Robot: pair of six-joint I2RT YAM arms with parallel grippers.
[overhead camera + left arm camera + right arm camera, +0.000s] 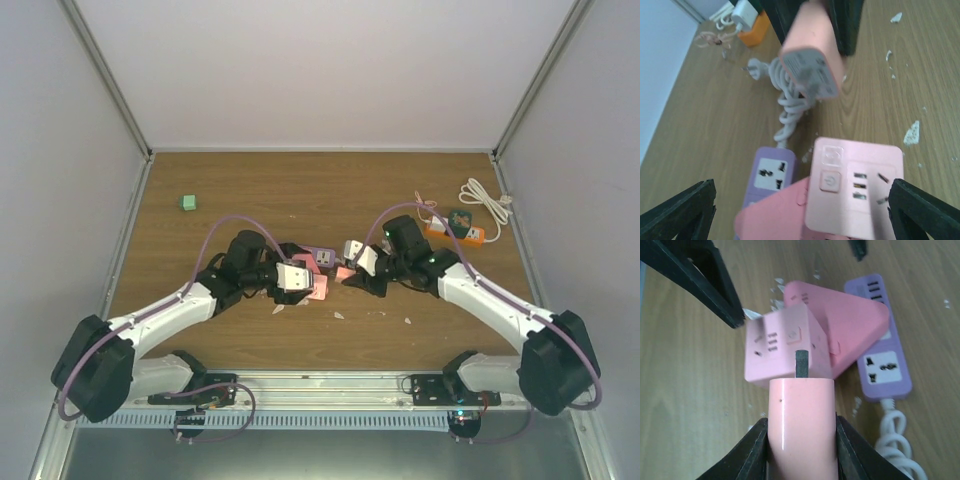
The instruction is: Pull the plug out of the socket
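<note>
Clerk: Right gripper (801, 447), what do we log?
Checker: Clamped on the pink adapter (800, 405), prong bared, clear of the pink block (782, 347).
Clerk: Left gripper (802, 215)?
Checker: Spread wide, empty, straddling that block. We judge it is there to brace it.
Clerk: Orange socket (455, 234)?
Checker: Far right by the white cord (487, 197), well apart. Its plug (459, 219) looks seated.
</note>
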